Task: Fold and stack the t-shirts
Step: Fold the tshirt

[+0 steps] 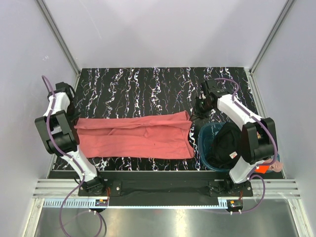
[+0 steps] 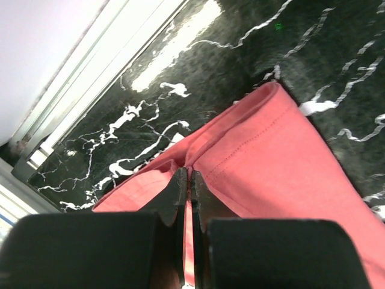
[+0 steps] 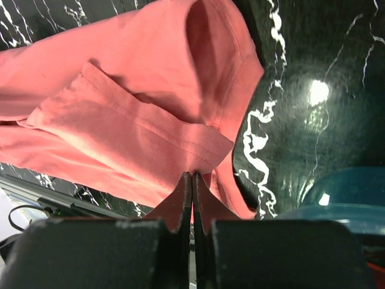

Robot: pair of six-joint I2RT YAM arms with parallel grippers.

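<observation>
Left gripper (image 2: 187, 174) is clenched tight on the left end of the salmon-red t-shirt (image 1: 133, 138), and the right gripper (image 3: 192, 176) is pinching its far right corner. That shirt lies long and flat across the middle of the dark table (image 1: 148, 84). Near the right side, a black t-shirt (image 1: 224, 143) sits in the teal basket (image 1: 202, 143), with a bit of orange cloth (image 1: 263, 169) just beside it.

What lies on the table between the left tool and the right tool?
The salmon-red t-shirt fills that whole stretch, as the top external view shows. The left tool and the right tool are each shut on one end of it.
</observation>
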